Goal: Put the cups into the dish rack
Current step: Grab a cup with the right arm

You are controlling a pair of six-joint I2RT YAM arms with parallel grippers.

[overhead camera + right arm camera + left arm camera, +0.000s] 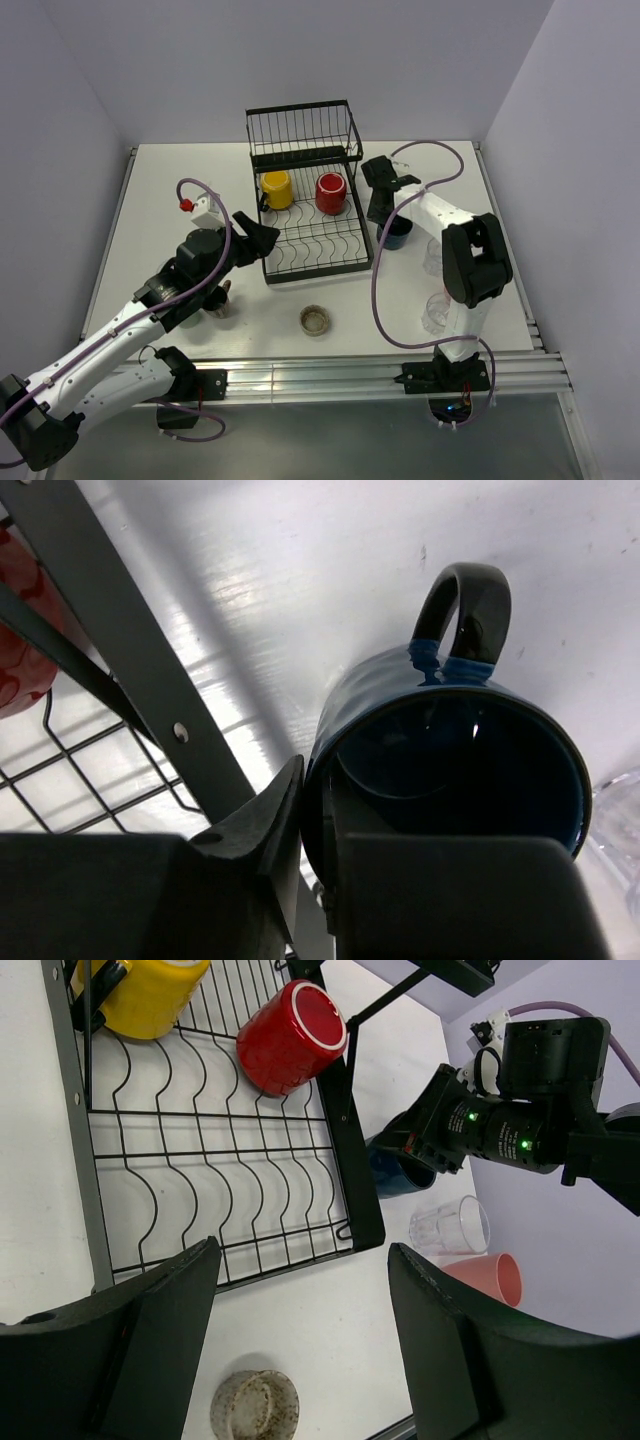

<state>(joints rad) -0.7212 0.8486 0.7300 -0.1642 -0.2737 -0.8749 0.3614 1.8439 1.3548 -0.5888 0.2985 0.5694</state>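
At the right side of the dish rack point(305, 157), grips the navy mug point(450, 750) with the right end effector point(320, 820): one finger inside the cup, the other outside, with the wall pinched between them. Turns the mug's handle away from the wrist camera. Cannot tell whether the mug stands on the surface point(200, 200) or hangs just off it. Finds it just beside the rack's near right corner, outside the wires.

Over the rack's near left corner, holds the left end effector point(302, 1260) spread wide, with nothing between the fingers. Looks down past them onto the wavy dividers and onto a low brownish glass point(255, 1407), which stands on the surface near the rack's front edge.

Inside the rack, finds a yellow mug point(276, 189) and a red mug point(331, 193) tipped on the wires, side by side, close to the taller basket section. Beyond the navy mug, in the left wrist view, shows a clear glass point(450, 1227) and a pink tumbler point(485, 1275) just beside each other on the surface. Near the right arm's base, spots a second clear glass point(437, 312). Under the left arm, makes out a dark cup point(222, 300), partly hidden.
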